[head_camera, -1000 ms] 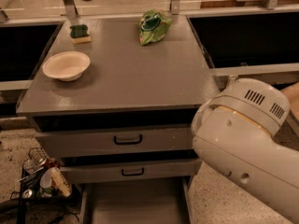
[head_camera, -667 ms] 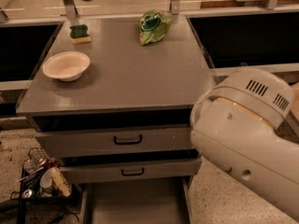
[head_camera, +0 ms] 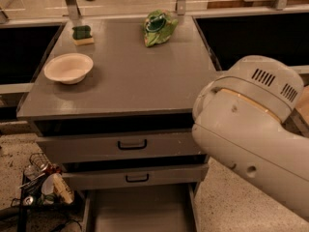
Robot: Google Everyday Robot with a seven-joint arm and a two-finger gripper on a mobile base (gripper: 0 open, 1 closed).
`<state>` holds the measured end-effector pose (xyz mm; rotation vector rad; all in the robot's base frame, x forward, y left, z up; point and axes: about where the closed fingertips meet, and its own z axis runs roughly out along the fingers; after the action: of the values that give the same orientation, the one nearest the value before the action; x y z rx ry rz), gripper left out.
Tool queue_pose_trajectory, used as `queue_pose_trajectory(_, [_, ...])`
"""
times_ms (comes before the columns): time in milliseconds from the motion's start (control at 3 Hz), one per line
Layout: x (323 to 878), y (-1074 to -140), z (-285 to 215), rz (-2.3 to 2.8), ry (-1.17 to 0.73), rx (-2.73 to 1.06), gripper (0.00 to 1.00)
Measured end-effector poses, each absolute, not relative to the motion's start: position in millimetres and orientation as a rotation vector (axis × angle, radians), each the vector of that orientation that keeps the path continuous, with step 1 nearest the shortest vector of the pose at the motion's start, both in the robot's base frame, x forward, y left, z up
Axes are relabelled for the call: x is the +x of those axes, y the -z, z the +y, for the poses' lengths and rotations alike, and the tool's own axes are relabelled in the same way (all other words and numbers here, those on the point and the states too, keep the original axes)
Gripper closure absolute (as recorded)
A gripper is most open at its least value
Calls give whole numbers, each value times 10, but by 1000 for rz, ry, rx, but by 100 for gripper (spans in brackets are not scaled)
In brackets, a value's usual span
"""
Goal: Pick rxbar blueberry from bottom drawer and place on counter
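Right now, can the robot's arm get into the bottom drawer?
Probably yes: the bottom drawer is pulled open, nothing over it, and the arm is just right of it. The gripper is out of view.

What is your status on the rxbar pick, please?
Gripper out of view; only the arm shows, at right. Bottom drawer open, no rxbar visible in it. Counter holds bowl, sponge, green bag.

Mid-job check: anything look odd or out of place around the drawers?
The bottom drawer hangs open, but its visible part is bare: no rxbar blueberry shows. The arm's white housing hides the drawers' right side, and the gripper is out of view. Nothing spilled.
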<state>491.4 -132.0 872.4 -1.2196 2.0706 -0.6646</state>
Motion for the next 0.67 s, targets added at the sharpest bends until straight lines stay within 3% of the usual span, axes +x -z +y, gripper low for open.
queue_pose_trajectory(667, [5030,-8782,-1144,2040,648,-1273,100])
